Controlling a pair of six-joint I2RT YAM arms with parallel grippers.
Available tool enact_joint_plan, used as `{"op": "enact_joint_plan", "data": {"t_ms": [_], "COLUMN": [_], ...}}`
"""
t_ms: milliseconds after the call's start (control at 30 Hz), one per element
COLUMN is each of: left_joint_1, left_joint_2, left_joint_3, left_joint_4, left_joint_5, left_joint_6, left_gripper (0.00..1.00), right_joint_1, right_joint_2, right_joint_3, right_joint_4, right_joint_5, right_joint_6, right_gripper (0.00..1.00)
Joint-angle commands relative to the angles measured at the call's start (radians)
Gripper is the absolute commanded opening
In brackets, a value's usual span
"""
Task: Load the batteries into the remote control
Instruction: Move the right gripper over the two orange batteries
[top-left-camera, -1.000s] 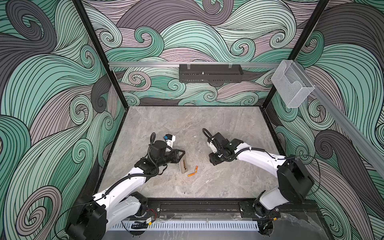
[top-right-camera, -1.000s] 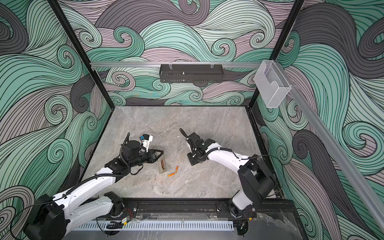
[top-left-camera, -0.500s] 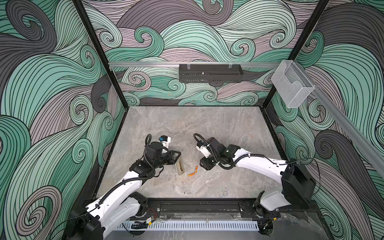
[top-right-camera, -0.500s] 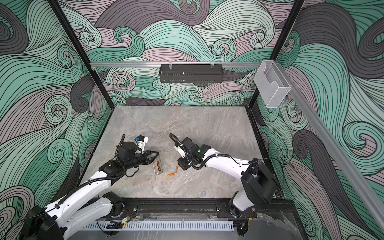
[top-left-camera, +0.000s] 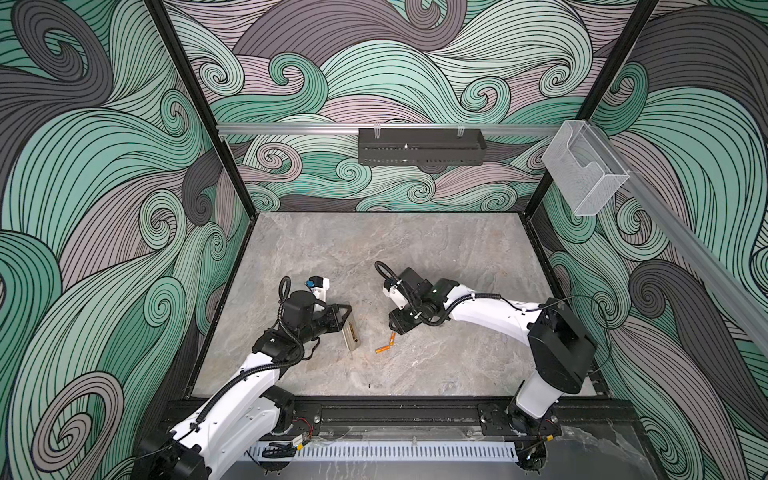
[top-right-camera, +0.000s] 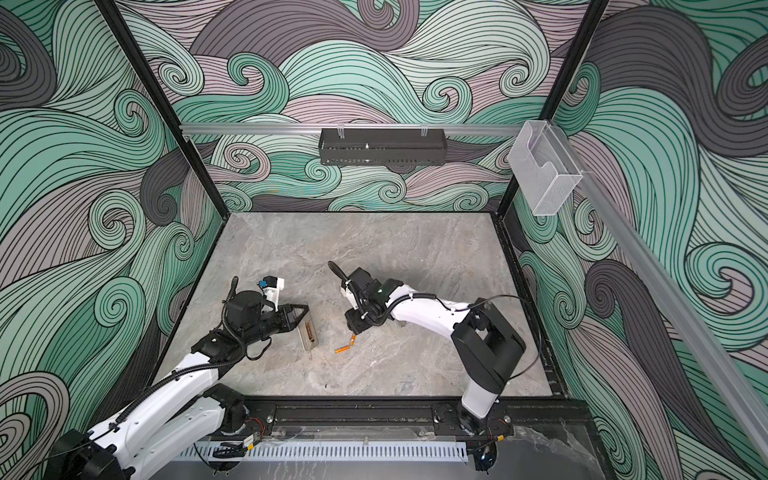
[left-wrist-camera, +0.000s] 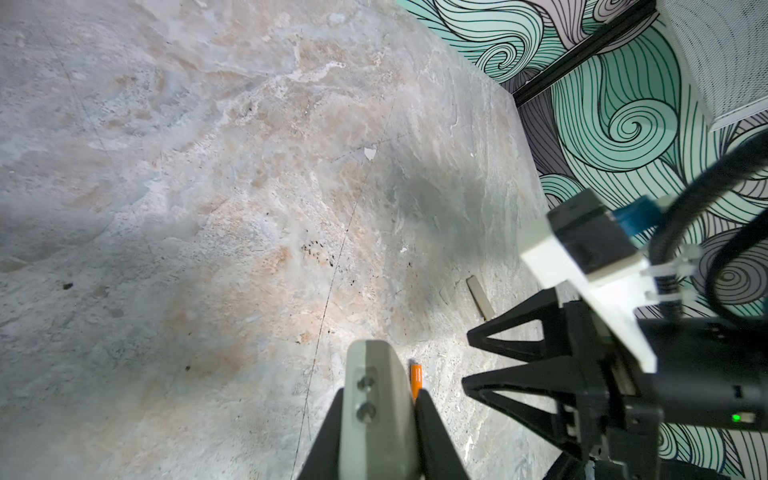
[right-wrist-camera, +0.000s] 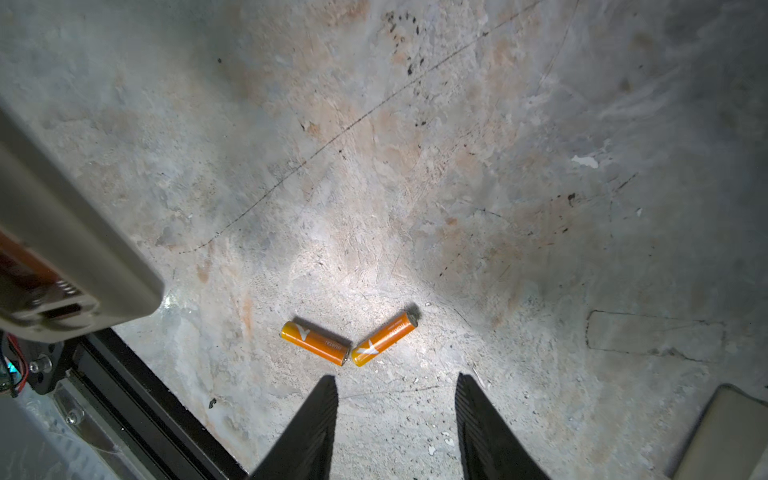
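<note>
So the grey marbled worktop (top-left-camera: 374, 249) takes up the lower middle of both top views, and pretty much everything sits near the remote control (top-left-camera: 352, 332). The left gripper (top-left-camera: 345, 319) has its fingers (left-wrist-camera: 328, 436) clamped on the remote's two long sides. In the left wrist view you can see the pale body squeezed between them. The remote is tilted, and the side facing up has a dark recess in it. I can't tell whether its low end actually touches the worktop.

The right gripper (right-wrist-camera: 395, 376) hangs just beside the remote, fingers (right-wrist-camera: 316, 424) partway apart with nothing between them.

A small pale flat piece (right-wrist-camera: 723, 436) lies on the worktop, further from the remote than anything else.

The batteries (right-wrist-camera: 316, 336) are the two little orange cells lying flat on the worktop near the remote, between it and that flat piece. They meet at one end and make a shallow V, right in front of the right fingertips.
</note>
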Motion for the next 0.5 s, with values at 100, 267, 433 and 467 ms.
{"op": "enact_joint_plan", "data": {"t_ms": [100,267,433,467], "left_joint_1": [0.013,0.016,0.016,0.017], "left_joint_2": [0.040,0.049,0.051,0.054], "left_joint_3": [0.018,0.016,0.018,0.019], "left_joint_4": [0.069,0.060,0.061,0.063], "left_joint_5": [0.054,0.078,0.081,0.083], "left_joint_6": [0.004,0.010,0.012,0.013], "left_gripper": [0.00,0.00,0.00,0.00], "right_joint_1": [0.027,0.034,0.037,0.037], "right_joint_2": [0.050,0.074,0.083,0.083], "right_joint_3": [0.013,0.015,0.002,-0.001], "right_joint_4": [-0.017,-0.017,0.004,0.009], "right_joint_5": [0.018,0.035,0.046,0.047], "right_joint_6": [0.080,0.081,0.084,0.085], "right_gripper": [0.47,0.47,0.47,0.46]}}
